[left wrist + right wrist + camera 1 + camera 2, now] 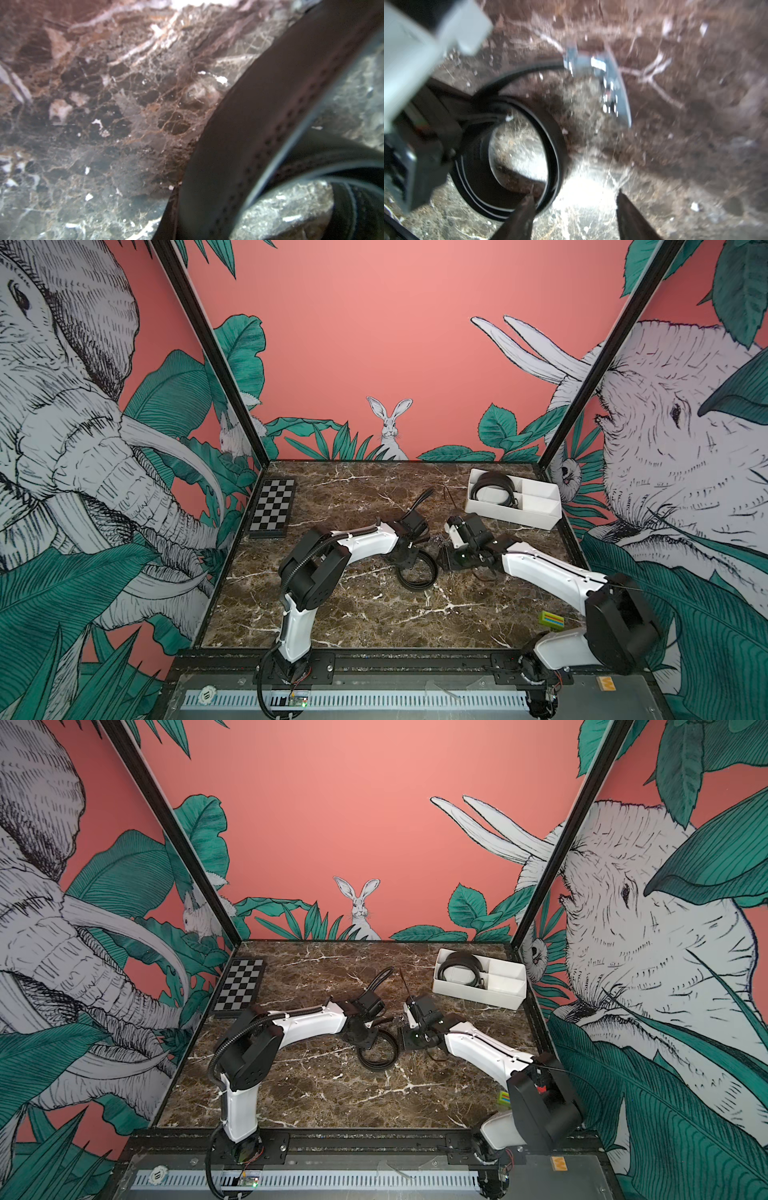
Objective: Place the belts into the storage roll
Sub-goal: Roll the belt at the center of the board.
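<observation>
Top views: we find the coiled belt (415, 584) on the worktop (374, 614) at frame centre. The left hand (406, 558) is on it and the right hand (445, 551) just beside. The storage roll (536, 519), upper right, holds one belt (492, 488).

Left wrist view: the coiled belt (259, 124) crosses lower right. One fingertip shows beside it; we judge the left hand closed on it.

Right wrist view: the right hand's fingers (521, 216) stand apart, empty. The buckle (608, 83) lies loose, upper centre.

We advise carrying the coil level into a free compartment, buckle end tucked.
</observation>
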{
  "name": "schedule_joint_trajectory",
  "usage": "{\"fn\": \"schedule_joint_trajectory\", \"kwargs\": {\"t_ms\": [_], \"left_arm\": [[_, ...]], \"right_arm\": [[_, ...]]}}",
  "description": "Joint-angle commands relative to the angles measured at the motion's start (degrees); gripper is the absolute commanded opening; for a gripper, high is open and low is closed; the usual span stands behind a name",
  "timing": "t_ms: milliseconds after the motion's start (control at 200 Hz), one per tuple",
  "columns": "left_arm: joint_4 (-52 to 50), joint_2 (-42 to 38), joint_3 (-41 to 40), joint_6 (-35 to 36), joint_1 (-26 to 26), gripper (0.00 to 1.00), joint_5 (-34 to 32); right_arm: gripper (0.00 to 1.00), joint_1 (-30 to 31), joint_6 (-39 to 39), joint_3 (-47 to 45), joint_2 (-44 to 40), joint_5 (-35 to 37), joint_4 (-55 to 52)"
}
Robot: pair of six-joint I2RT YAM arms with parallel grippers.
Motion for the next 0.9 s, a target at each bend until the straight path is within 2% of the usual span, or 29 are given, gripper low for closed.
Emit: {"fn": "schedule_joint_trajectory", "kwargs": {"t_ms": [0, 120, 205, 325, 455, 645, 895], "left_arm": [[-4.9, 8.9, -4.0, 2.1, 1.0, 0.0, -2.4], [-4.6, 8.5, -4.3, 2.7, 1.0, 0.0, -1.9], [-4.5, 8.4, -4.5, 3.0, 1.0, 0.0, -1.6], [-4.4, 8.6, -4.0, 3.5, 1.0, 0.0, -1.1], [-4.5, 8.7, -3.6, 3.8, 1.2, 0.0, -0.4], [-4.5, 9.1, -3.8, 4.6, 1.4, 0.0, -0.2], [-4.1, 8.6, -4.5, 5.0, 1.5, 0.0, -0.3]], "right_arm": [[0.66, -1.6, -7.1, 5.8, 4.4, 2.0, -0.9], [0.65, -5.2, -3.6, 11.8, 11.7, 1.7, -0.2], [0.65, -5.6, -3.4, 15.8, 16.3, 1.8, -0.6], [0.58, -5.8, -4.7, 16.8, 20.9, -7.4, 2.9], [0.56, -5.4, -4.4, 9.9, 18.9, -16.9, 12.0], [0.59, -5.3, -1.0, 1.8, 14.3, -23.1, 19.0], [0.66, -5.5, 3.1, -4.4, 11.4, -22.7, 23.1]]}}
